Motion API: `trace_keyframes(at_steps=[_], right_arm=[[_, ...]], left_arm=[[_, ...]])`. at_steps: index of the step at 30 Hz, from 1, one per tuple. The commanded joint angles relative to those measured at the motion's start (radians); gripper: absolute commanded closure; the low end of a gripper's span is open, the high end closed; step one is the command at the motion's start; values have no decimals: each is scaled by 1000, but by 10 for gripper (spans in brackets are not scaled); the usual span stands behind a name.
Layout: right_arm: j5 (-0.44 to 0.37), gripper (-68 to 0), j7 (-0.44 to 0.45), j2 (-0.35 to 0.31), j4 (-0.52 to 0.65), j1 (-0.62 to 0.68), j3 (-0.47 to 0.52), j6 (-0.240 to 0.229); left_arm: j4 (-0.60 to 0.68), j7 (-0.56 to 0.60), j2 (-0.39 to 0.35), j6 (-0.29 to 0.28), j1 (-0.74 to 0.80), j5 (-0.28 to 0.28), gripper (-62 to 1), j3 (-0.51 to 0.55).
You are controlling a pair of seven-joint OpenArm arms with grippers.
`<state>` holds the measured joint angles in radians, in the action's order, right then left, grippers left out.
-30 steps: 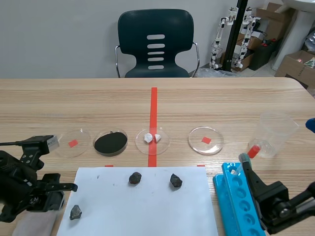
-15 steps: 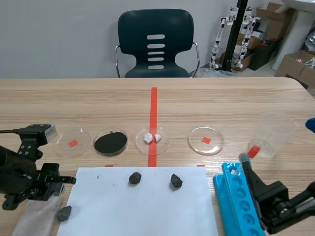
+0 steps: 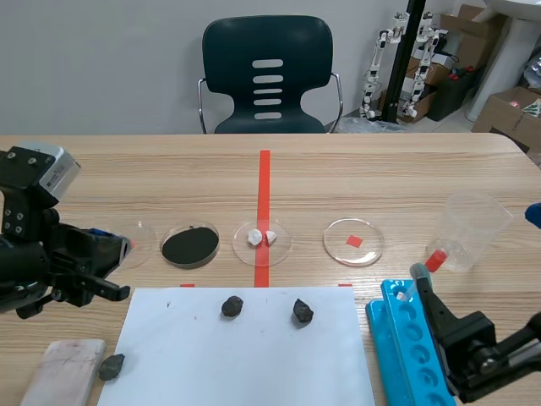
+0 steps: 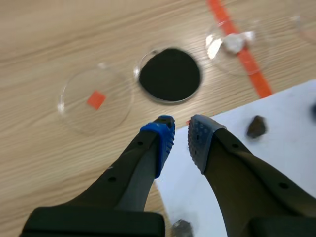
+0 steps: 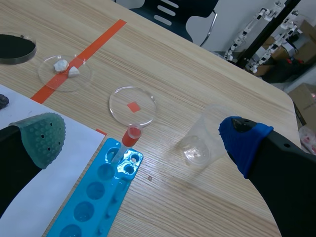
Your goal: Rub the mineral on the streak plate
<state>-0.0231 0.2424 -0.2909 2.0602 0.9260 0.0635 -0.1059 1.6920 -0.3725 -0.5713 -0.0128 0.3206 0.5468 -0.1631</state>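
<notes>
Left hand (image 4: 180, 134) above desk (image 3: 380, 186), fingers slightly apart, empty. Mineral (image 3: 111, 366) at streak plate's (image 3: 61, 374) edge. Right hand (image 5: 142, 136) wide apart, empty.

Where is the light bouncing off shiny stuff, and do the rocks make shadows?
Left wrist view: a white glint on the rim of the dish with white lumps. Scene view: the two dark rocks on the white sheet cast only small, soft shadows.

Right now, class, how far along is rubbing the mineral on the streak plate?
Done: the small dark grey mineral lies at the edge of the pale rectangular streak plate. In hand: nothing; the left gripper is open and empty. Left: no streak shows on the plate, so the rubbing probably remains.
</notes>
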Motion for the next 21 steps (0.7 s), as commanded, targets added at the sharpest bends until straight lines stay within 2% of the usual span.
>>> trace_keyframes(at_steps=[1,2,7,14,17,21], right_arm=[[-6,-679,14,0,18,-2,3,4],[-6,-679,14,0,18,-2,3,4],[-6,-679,14,0,18,-2,3,4],[-6,-679,14,0,18,-2,3,4],[-6,-679,14,0,18,-2,3,4],[-6,-679,14,0,18,-2,3,4]], left_arm=[[26,85,-8,-37,32,6,-113,2],[37,129,-12,-65,50,1,-113,2],[97,283,-34,-240,132,-99,-113,5],[173,357,-44,-395,220,-149,-113,62],[203,357,-44,-433,250,-148,-113,100],[243,357,-44,-451,290,-148,-113,137]])
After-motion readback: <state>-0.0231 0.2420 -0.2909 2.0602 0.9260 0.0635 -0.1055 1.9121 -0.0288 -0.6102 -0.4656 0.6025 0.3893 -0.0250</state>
